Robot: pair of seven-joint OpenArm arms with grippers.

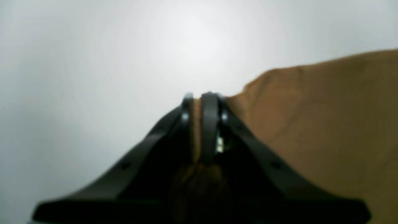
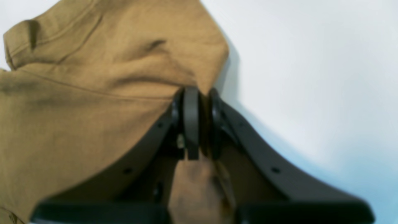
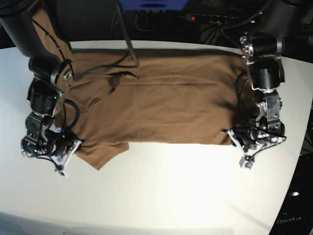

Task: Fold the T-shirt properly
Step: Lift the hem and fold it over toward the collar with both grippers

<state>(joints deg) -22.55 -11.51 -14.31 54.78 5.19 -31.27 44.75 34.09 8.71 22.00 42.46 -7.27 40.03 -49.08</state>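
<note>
The tan-brown T-shirt [image 3: 161, 103] lies spread flat on the white table [image 3: 171, 191], its collar end toward the base view's left. My left gripper [image 3: 234, 139] is at the shirt's near right corner. In the left wrist view that gripper [image 1: 196, 97] is shut on a strip of the T-shirt [image 1: 326, 109], which spreads off to the right. My right gripper [image 3: 76, 146] is at the near left sleeve. Seen from the right wrist, this gripper [image 2: 201, 91] is shut on a pinched fold of the T-shirt [image 2: 77, 118], with cloth bunched behind its fingers.
A thin metal post [image 3: 129, 44] and a black cable [image 3: 98, 68] cross the shirt's far left part. A blue object [image 3: 151, 4] and a power strip [image 3: 205, 18] sit behind the table. The table's right edge [image 3: 305, 122] runs close to my left arm.
</note>
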